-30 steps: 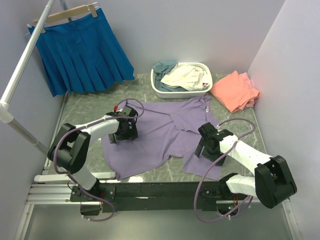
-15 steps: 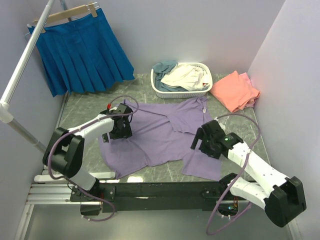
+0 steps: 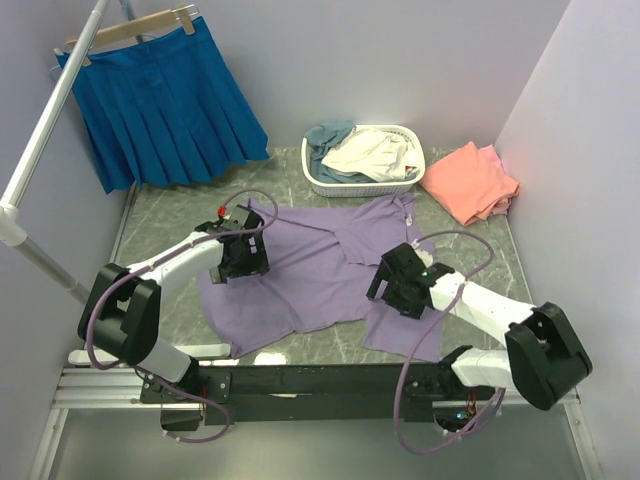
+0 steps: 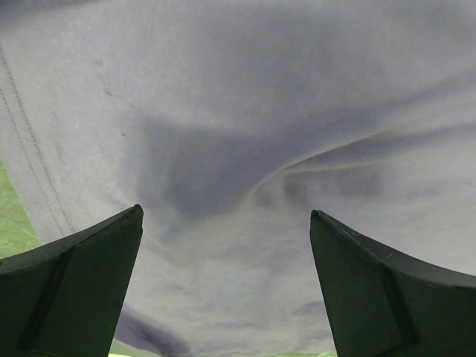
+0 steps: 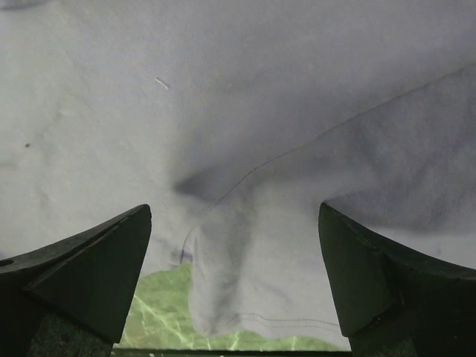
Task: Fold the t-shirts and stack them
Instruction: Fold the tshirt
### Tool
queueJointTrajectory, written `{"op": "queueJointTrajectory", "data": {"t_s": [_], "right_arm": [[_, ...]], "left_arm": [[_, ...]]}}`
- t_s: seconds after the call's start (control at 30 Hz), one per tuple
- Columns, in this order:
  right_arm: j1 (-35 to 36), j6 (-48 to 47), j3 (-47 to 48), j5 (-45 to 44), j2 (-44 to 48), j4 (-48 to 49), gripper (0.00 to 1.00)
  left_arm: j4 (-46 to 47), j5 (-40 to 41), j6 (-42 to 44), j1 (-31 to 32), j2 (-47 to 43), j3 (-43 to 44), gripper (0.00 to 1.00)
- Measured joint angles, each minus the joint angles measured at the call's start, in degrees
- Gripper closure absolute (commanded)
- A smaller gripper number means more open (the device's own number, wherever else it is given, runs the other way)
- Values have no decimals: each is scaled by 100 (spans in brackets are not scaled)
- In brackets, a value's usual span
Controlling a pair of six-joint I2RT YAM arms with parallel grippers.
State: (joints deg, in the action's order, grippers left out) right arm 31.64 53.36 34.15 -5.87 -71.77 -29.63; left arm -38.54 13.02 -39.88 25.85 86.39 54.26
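A large lavender t-shirt (image 3: pixel 320 275) lies spread and rumpled on the green marble table. My left gripper (image 3: pixel 240 258) hovers open over its left side, near the bottom hem. In the left wrist view the lavender t-shirt (image 4: pixel 238 134) fills the frame between the open left gripper (image 4: pixel 225 212). My right gripper (image 3: pixel 397 285) stands open over the shirt's right lower part. The right wrist view shows a fold and stitched hem of the lavender t-shirt (image 5: pixel 245 245) between the open right gripper (image 5: pixel 234 208). Coral-pink t-shirts (image 3: pixel 470 182) lie piled at the back right.
A white lattice basket (image 3: pixel 360 187) at the back centre holds a cream-white t-shirt (image 3: pixel 372 152) and a grey-blue t-shirt (image 3: pixel 328 135). A bright blue pleated skirt (image 3: pixel 160 100) hangs on a wooden hanger at the back left. Walls close in both sides.
The right gripper has shifted slightly left over the lavender shirt and its arm has changed pose. The left gripper has risen a little. Both stay open.
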Motion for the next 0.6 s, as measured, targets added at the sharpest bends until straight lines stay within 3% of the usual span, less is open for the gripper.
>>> {"op": "queueJointTrajectory", "data": {"t_s": [0.3,0.6], "right_arm": [[994,1156,-634,-385,874,59,0],[2396,2691,-621,-468,1154,-822,0]], "left_arm": [[59,-90,74,0,133,-173,1],[31,-208,291,0,131,-173,1]]}}
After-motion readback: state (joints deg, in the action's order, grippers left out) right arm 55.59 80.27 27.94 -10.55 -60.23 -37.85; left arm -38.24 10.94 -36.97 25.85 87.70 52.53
